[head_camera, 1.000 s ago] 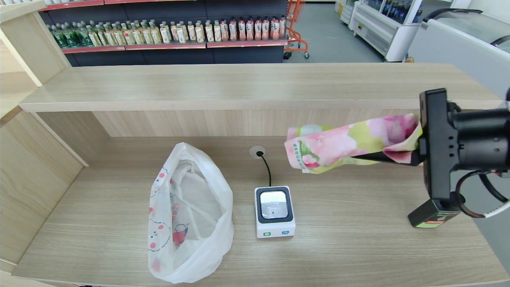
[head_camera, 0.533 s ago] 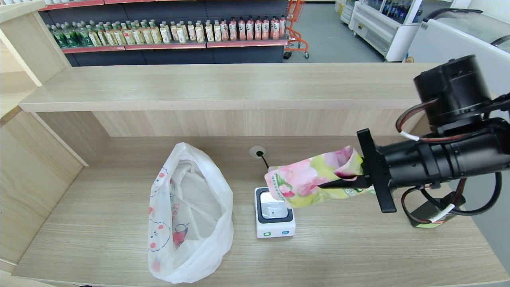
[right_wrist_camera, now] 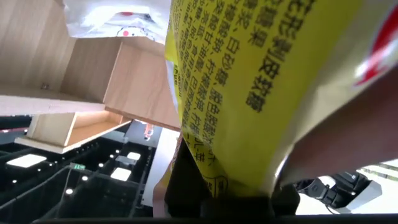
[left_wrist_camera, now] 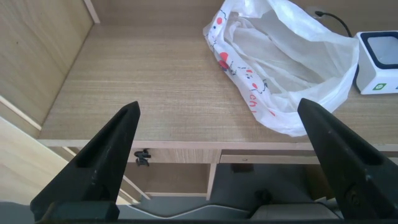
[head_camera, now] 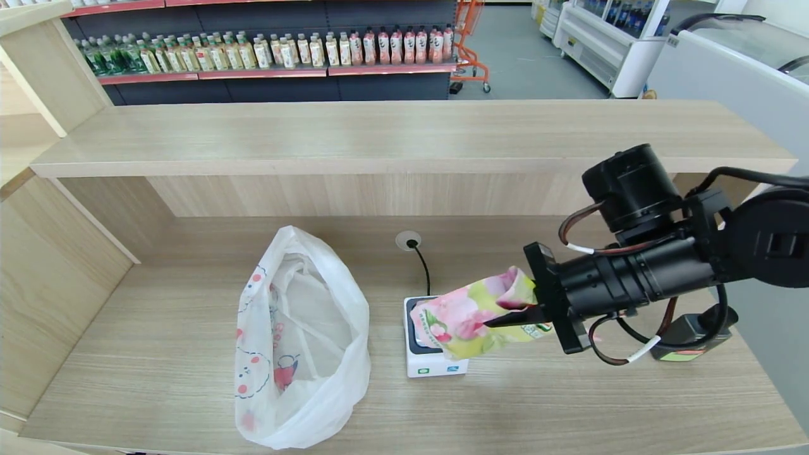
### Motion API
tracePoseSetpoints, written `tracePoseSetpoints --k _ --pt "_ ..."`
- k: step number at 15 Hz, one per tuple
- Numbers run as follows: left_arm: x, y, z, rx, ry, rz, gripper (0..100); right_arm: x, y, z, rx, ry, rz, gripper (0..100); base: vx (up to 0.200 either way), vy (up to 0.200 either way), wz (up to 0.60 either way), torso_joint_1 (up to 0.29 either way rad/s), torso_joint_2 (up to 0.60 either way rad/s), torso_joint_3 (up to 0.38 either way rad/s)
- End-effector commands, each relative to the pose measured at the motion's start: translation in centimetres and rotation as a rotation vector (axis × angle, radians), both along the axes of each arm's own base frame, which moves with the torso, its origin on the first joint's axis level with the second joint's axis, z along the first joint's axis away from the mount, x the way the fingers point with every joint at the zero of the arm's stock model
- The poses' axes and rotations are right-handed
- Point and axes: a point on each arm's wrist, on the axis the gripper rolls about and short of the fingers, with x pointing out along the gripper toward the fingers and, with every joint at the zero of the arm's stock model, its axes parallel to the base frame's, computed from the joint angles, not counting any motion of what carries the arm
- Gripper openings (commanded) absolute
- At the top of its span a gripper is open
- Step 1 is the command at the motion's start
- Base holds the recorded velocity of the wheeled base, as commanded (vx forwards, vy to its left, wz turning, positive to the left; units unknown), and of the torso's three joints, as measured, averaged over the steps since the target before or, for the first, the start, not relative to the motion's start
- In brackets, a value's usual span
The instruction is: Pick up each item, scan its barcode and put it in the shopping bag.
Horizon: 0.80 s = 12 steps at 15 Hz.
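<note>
My right gripper [head_camera: 515, 313] is clamped on the pouch [head_camera: 461, 316] over the scanner [head_camera: 436, 368] near the desk's [head_camera: 569, 404] front edge, so I'd turn the barcode flat toward it and hold steady.

Pouch [head_camera: 471, 319], over the scanner [head_camera: 436, 364]: pink blossoms on yellow-green; yellow back with black print.
Shopping bag [head_camera: 303, 341], left of the scanner: translucent white, red cartoon figures.
Scanner: white body, black window frame.
Table [head_camera: 569, 404]: pale wood grain.
</note>
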Motion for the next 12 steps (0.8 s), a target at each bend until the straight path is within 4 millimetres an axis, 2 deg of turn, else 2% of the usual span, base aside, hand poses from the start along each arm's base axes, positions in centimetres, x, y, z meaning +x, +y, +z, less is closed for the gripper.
tracePoseSetpoints --k 1,3,6,12 --pt "0.0 0.0 0.0 0.000 0.000 0.000 100 1.0 0.8 -1.8 -0.028 0.046 0.009 0 0.000 0.000 0.00 0.000 0.00 0.000" --pt "0.0 0.0 0.0 0.000 0.000 0.000 100 1.4 1.3 -2.5 -0.035 0.055 0.015 0 0.000 0.000 0.00 0.000 0.00 0.000" --pt "0.0 0.0 0.0 0.000 0.000 0.000 100 1.9 1.7 -2.4 -0.006 0.005 0.014 0 0.000 0.000 0.00 0.000 0.00 0.000" --pt "0.0 0.0 0.0 0.000 0.000 0.000 100 2.1 3.7 -3.2 0.001 -0.022 0.061 0 0.000 0.000 0.00 0.000 0.00 0.000"
